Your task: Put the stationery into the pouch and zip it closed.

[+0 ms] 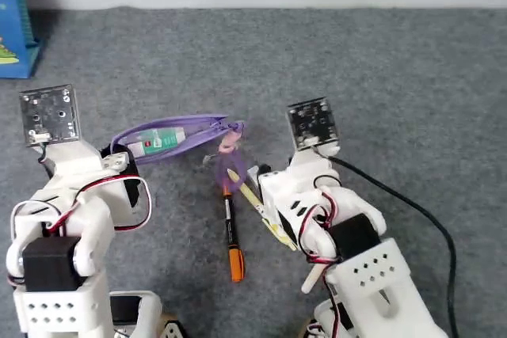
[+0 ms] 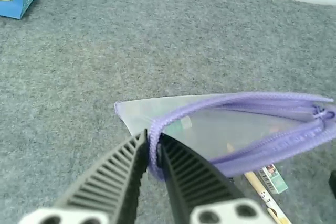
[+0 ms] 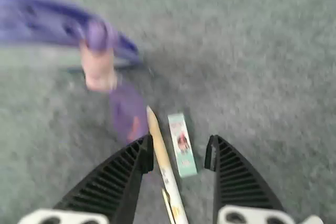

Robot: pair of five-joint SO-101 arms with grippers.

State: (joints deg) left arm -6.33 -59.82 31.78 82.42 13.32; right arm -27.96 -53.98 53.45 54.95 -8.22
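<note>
The clear pouch (image 1: 178,134) with a purple zipper is held open above the grey carpet, a small green-labelled item (image 1: 158,142) inside it. My left gripper (image 2: 152,153) is shut on the pouch's (image 2: 231,129) zipper edge at its left end. A pink charm (image 1: 228,145) hangs at the pouch's other end. My right gripper (image 3: 179,149) is open well above the carpet, with a pale pencil (image 3: 160,166) and a small eraser (image 3: 181,145) below its fingers. An orange and black pen (image 1: 230,231) lies beside the pencil (image 1: 260,210).
A blue box (image 1: 12,29) stands at the far left edge by the wall. The right arm's black cable (image 1: 428,219) trails over the carpet on the right. The carpet behind the pouch is open floor.
</note>
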